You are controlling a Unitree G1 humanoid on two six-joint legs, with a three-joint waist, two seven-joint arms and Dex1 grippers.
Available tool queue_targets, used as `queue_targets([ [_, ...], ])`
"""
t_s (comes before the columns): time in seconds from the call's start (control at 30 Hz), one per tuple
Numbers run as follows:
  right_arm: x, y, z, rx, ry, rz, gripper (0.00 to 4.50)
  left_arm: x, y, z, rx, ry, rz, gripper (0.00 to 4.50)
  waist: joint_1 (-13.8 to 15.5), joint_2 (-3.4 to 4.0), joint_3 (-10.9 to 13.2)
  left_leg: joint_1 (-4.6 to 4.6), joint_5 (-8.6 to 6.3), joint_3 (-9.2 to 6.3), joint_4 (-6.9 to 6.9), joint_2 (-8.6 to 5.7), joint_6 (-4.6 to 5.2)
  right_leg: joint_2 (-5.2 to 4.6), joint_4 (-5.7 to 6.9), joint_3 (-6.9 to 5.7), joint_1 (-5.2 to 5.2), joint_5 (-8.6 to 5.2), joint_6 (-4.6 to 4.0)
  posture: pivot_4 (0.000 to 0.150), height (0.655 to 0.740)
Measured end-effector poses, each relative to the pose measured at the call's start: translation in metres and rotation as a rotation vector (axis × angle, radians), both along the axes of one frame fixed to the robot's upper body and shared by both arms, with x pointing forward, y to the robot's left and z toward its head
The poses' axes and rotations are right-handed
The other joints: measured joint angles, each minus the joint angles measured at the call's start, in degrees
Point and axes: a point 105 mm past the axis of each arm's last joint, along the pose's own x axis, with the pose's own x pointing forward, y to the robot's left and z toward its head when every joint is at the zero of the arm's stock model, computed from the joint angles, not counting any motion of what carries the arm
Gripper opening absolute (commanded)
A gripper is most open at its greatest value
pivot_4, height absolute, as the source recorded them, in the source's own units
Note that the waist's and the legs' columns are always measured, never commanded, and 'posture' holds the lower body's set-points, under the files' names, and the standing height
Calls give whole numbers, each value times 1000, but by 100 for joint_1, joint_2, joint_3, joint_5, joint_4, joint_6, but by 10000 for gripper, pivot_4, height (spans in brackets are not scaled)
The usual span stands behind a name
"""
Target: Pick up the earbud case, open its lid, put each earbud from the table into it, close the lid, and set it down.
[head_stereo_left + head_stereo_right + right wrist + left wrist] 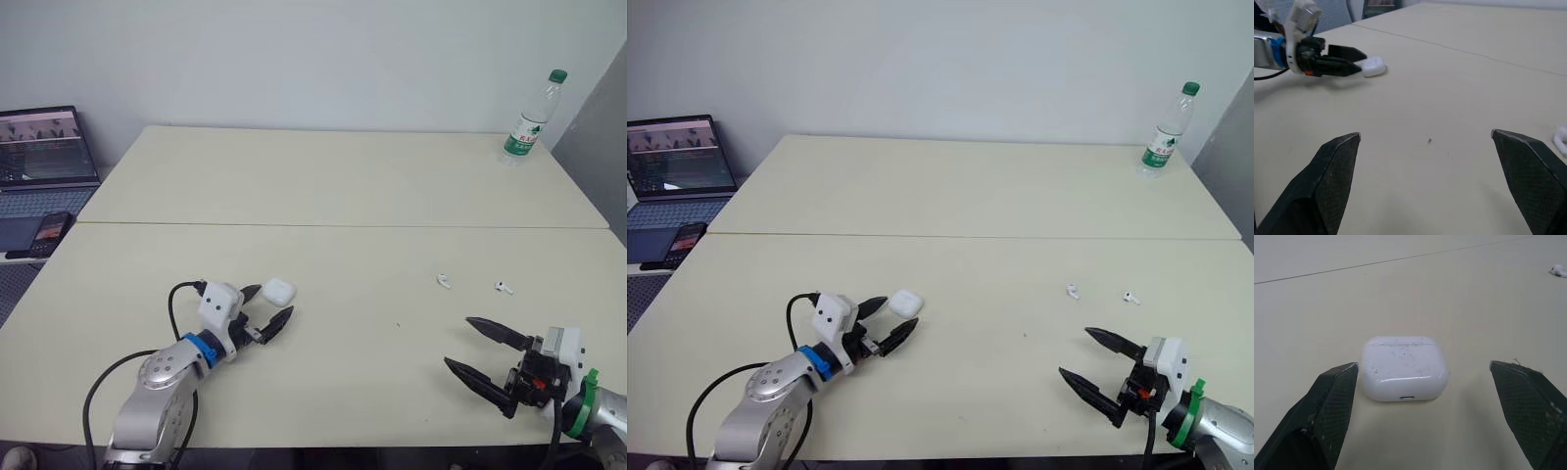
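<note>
- Now, with left claw (pixel 274 300) apart and case (pixel 1403 368) just ahead, ease forward, centred.
- Clamp the sides gently, leaving the top free.
- Leave right claw (pixel 458 341) as is: apart, aside.

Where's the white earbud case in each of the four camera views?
Left eye: white rounded plastic earbud case, near left, at the tips of the left end effector.
Right eye: case, same spot.
Left wrist: case between its open fingers.
Right wrist: case far off, beside those fingers.
Shared landmark: left end effector.
</note>
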Motion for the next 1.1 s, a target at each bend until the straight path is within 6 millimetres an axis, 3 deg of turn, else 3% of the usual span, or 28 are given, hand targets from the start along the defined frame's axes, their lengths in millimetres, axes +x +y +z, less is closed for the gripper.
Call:
queue_targets([
  [0.37, 0, 4, 3, 5, -13, 2, 44803, 9, 0, -12, 81, 8, 60, 45000, -1, 2, -2, 3, 0, -1, 0, 0, 0, -1, 0, 0, 4, 1, 1, 1500, 7400],
  [0.47, 0, 4, 3, 5, -16, 3, 45000, 9, 1, -12, 85, 7, 68, 39727, 0, 2, -2, 4, 0, 0, 0, 0, 0, -1, 0, 0, 4, 1, 1, 1500, 7400],
  [0.6, 0, 2, 1, 7, -18, -5, 45000, 10, 5, -11, 93, 4, 84, 27335, 0, 2, -2, 3, 0, 0, 0, 0, 0, -1, 0, 0, 4, 1, 1, 1500, 7400],
  [0.87, 7, -3, -1, 20, 3, -62, 45000, 7, 3, -11, 92, -1, 64, 27085, -1, 2, -2, 3, 0, 0, 0, 0, 0, -1, 0, 0, 4, 1, 0, 1500, 7400],
  [1.0, 23, 2, 10, 95, 53, -128, 45000, 5, -12, -7, 58, -9, -22, 27085, -1, 1, -1, 1, 0, -1, 0, 0, 0, -1, 0, 0, 3, 1, 0, 1500, 7400],
  [1.1, 37, 12, 26, 165, 80, -155, 45000, 11, -31, 9, -13, -58, -98, 27085, -1, 0, -1, -2, 0, -3, 1, -2, 0, -1, 0, -1, 3, 2, 1, 1500, 7400],
])
